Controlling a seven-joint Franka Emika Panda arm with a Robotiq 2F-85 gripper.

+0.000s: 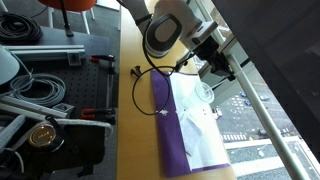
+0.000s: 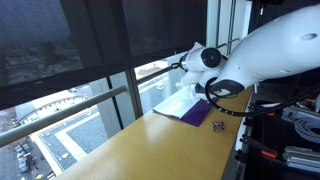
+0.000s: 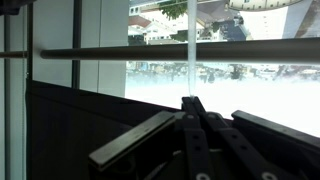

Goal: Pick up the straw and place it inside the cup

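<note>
In the wrist view my gripper [image 3: 190,103] has its fingers pressed together on a thin pale straw [image 3: 188,65] that sticks straight out from the fingertips toward the window. In an exterior view the gripper [image 1: 205,62] hangs above the far end of a white cloth with a purple stripe [image 1: 190,135]. A small clear cup [image 1: 204,92] stands on that cloth just below the gripper. In the exterior view from the table's end, the gripper [image 2: 190,62] is above the cloth [image 2: 185,105]; the cup is not clear there.
The wooden table [image 1: 135,120] runs along a window with a metal rail [image 1: 262,110]. A black cable [image 1: 148,75] loops beside the cloth. A small dark object [image 2: 218,125] lies near the cloth. Cables and tools [image 1: 40,90] crowd the other side.
</note>
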